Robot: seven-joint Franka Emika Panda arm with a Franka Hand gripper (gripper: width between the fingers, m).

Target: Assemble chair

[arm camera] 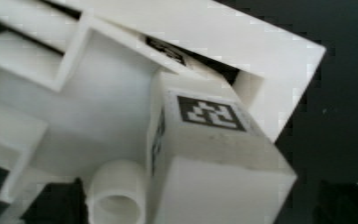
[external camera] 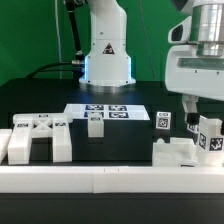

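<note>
The white rail (external camera: 100,182) at the front is seemingly used as a brace for the chair parts (external camera: 178,152) at the exterior view's right, where a tagged piece (arm camera: 202,112) is closely approached by the gripper (external camera: 197,112), whose jaws are open.

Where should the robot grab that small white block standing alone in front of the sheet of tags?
Probably from straight above, pinching the small block across its two flat upright sides. It stands upright and alone, with nothing touching either side, so fingers could likely slide down both sides and close on parallel faces.
</note>
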